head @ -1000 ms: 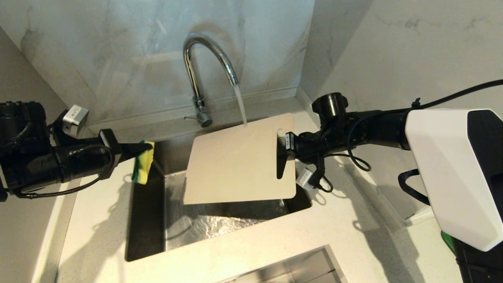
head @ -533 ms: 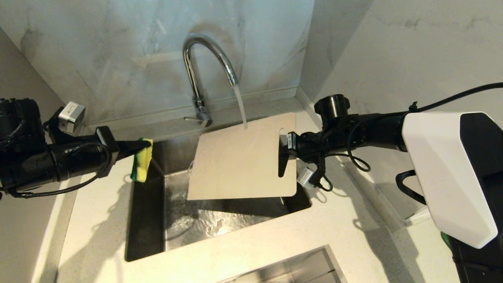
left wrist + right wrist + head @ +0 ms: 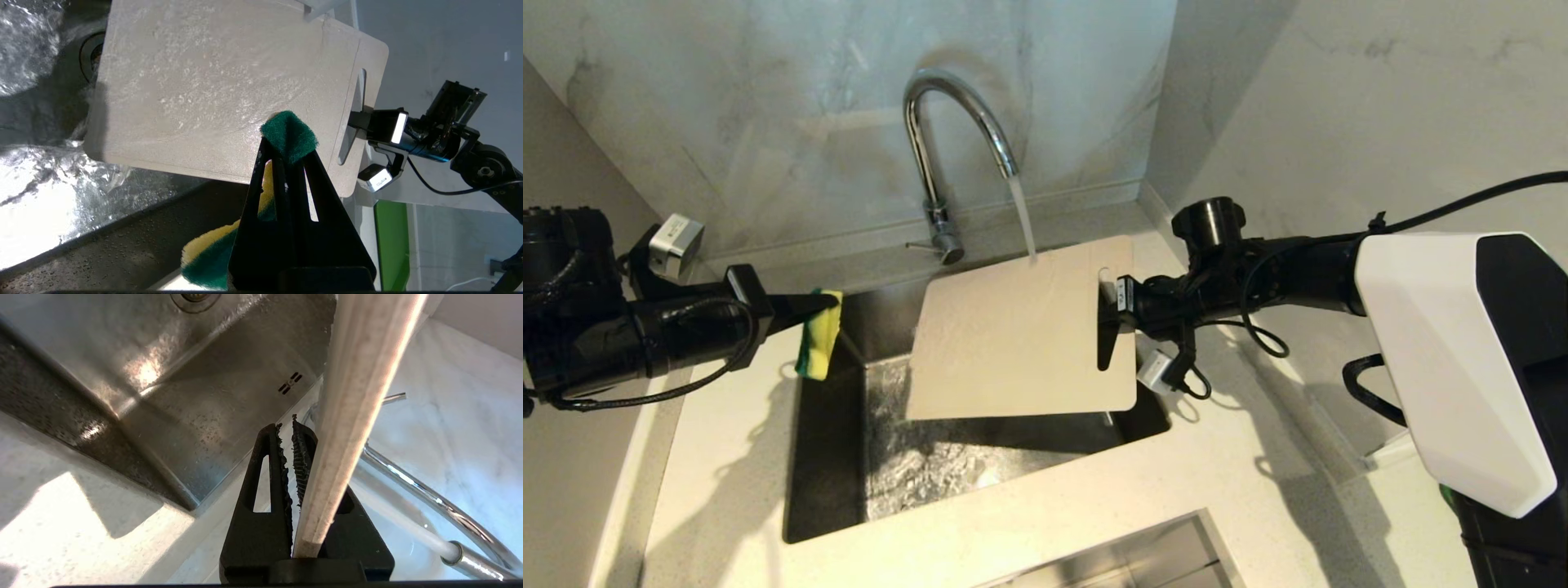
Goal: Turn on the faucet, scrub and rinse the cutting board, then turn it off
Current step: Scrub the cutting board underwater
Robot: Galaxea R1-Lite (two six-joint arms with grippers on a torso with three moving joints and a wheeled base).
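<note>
Left gripper (image 3: 829, 304): positioned over the counter (image 3: 719, 457) at the left rim of the sink (image 3: 825, 457); its fingers are clamped on a yellow-and-green sponge (image 3: 818, 343), which hangs below the fingertips, well apart from the board; in the left wrist view the green scouring fold (image 3: 289, 134) protrudes past the fingertips.

Faucet (image 3: 947, 147): mounted on the ledge behind the sink, spout arched forward; its lever (image 3: 923, 243) points left at the base; water (image 3: 1023, 220) runs from the spout and strikes the far edge of the board.

Board (image 3: 1021, 335): held above the sink basin, tilted, face toward the head camera; its handle slot (image 3: 1104, 327) lies at the right short edge; the wet face shows a film of water in the left wrist view; water churns in the basin below, near the drain (image 3: 90, 53).

Right gripper (image 3: 1109, 314): reaches in from the right, level with the board; its fingers are nearly closed on the strip of board beside the slot, one finger passing through the slot; in the right wrist view the board edge (image 3: 359, 396) lies against one ribbed pad (image 3: 301, 457).
</note>
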